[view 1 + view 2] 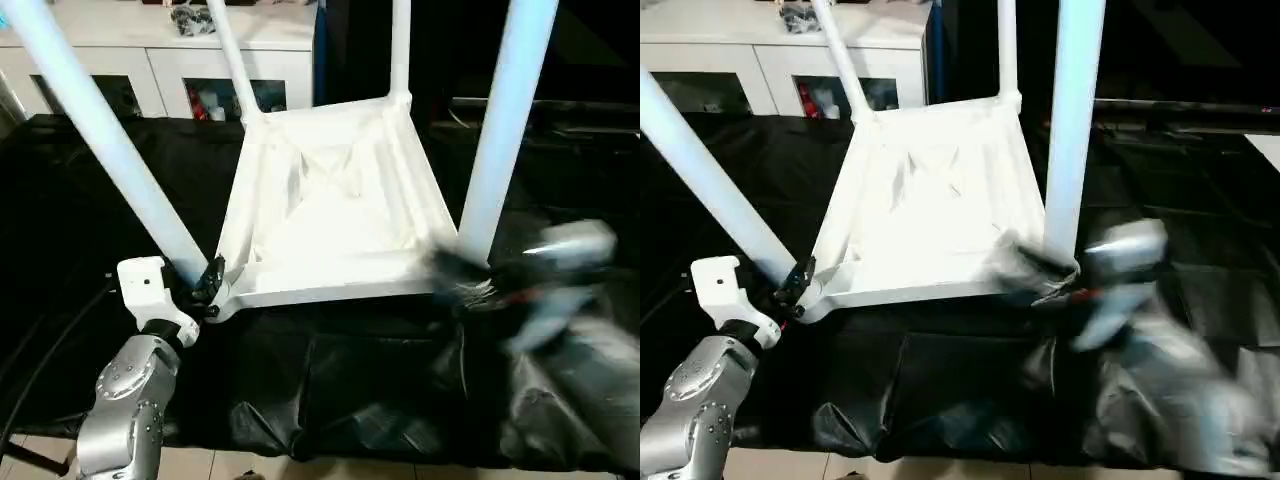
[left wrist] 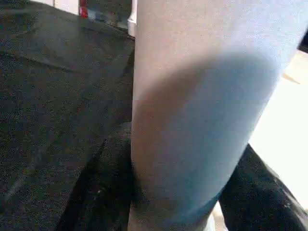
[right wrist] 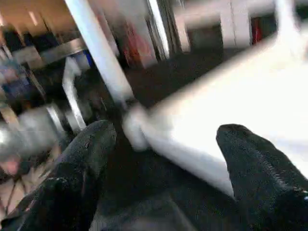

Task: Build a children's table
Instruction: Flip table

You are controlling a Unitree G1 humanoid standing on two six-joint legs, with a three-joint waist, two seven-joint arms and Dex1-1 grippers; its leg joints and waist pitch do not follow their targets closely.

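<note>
At the near edge of the black-covered table (image 1: 330, 400), the children's table (image 1: 330, 215) lies upside down, its ribbed white underside facing up and four legs rising from the round corner sockets. The left gripper (image 1: 207, 283) sits at the near-left corner, its black fingers (image 2: 103, 192) closed around the base of the near-left leg (image 1: 110, 140), a smooth, matte plastic tube whose long axis leans up and away to the left. The right gripper (image 1: 462, 280) is blurred just beside the foot of the near-right leg (image 1: 500, 130), and its fingers (image 3: 91, 144) stand wide apart with nothing between them. That leg stands nearly upright beside the right gripper, so I judge the right arm the nearer one for steadying or pressing it home. Farther back, two thinner-looking legs (image 1: 400, 50) rise at the far corners, before a white glass-door cabinet (image 1: 160, 60).
</note>
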